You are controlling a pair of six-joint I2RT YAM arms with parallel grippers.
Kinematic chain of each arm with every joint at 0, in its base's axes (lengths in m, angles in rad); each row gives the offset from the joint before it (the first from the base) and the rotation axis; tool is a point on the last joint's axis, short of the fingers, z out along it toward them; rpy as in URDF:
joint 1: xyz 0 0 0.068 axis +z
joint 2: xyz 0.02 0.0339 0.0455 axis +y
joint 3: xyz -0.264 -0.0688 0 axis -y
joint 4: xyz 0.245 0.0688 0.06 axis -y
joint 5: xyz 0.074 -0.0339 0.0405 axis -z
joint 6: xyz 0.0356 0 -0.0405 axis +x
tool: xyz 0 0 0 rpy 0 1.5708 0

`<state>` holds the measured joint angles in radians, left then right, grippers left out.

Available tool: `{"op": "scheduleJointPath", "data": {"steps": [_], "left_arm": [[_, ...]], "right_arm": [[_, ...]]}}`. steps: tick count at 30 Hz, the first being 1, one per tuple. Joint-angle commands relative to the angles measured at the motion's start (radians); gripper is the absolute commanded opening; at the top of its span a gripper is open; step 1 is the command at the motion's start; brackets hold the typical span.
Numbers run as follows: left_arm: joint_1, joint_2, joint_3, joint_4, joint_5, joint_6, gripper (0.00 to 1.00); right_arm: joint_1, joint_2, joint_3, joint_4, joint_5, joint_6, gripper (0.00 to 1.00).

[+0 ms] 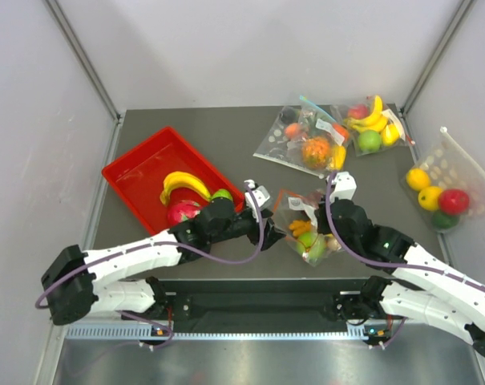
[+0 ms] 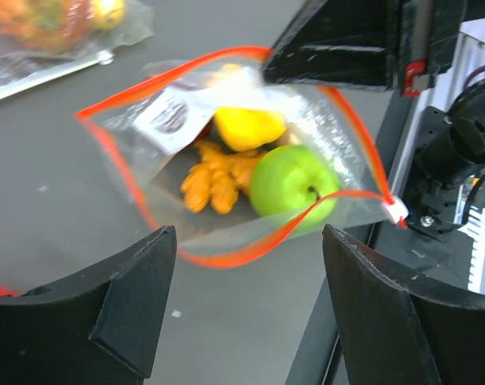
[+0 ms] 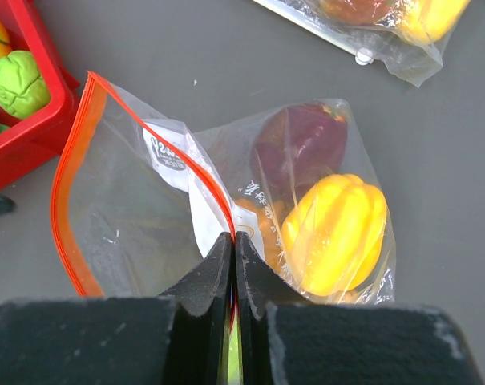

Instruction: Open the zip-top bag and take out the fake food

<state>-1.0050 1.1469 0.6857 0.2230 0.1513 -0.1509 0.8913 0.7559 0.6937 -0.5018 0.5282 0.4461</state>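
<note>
The right gripper (image 3: 234,241) pinches one lip of the clear crinkly zip-top bag with the orange-red zip strip (image 2: 138,172), which lies near the front edge between the two grippers, mouth gaping. The left gripper (image 2: 248,241) hangs spread just before that mouth. Opening looks done; next, I judge, it must reach in and close on the round green plastic apple (image 2: 290,180) nearest the opening

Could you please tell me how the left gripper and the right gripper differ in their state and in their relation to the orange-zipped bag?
The black left gripper is wide open and holds nothing; the black right gripper is shut. The right gripper pinches the rim of the clear plastic zip-top bag with the orange-red strip; the left gripper faces that bag's gaping mouth, apparently clear of it. Both are two-fingered and work at the same bag.
</note>
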Motion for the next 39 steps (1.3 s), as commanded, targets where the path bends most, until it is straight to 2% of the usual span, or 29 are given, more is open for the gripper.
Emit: {"op": "scheduleJointPath", "data": {"steps": [1,5,9,11,12,21,28,39], "left_arm": [[-0.027,0.052,0.070,0.151,0.042,0.001,0.78],[-0.044,0.144,0.110,0.199,0.054,0.001,0.76],[-0.044,0.224,0.158,0.187,0.045,0.002,0.65],[-0.044,0.261,0.167,0.171,0.050,0.004,0.57],[-0.044,0.270,0.167,0.168,0.057,0.002,0.57],[-0.110,0.372,0.193,0.130,0.090,0.010,0.56],[-0.150,0.431,0.204,0.160,0.117,-0.032,0.56],[-0.188,0.487,0.186,0.297,0.048,-0.136,0.68]], "right_arm": [[-0.012,-0.007,0.009,0.011,-0.002,-0.004,0.00],[-0.011,-0.012,0.010,0.009,-0.008,-0.003,0.00],[-0.011,-0.021,0.007,0.003,-0.011,0.000,0.00],[-0.012,-0.027,0.009,-0.004,-0.011,0.000,0.00],[-0.012,-0.033,0.007,-0.004,-0.008,0.000,0.00],[-0.012,-0.044,0.001,-0.009,-0.002,0.002,0.00],[-0.012,-0.040,-0.013,-0.001,-0.013,0.006,0.00],[-0.011,-0.046,-0.034,-0.030,-0.025,0.040,0.00]]}}
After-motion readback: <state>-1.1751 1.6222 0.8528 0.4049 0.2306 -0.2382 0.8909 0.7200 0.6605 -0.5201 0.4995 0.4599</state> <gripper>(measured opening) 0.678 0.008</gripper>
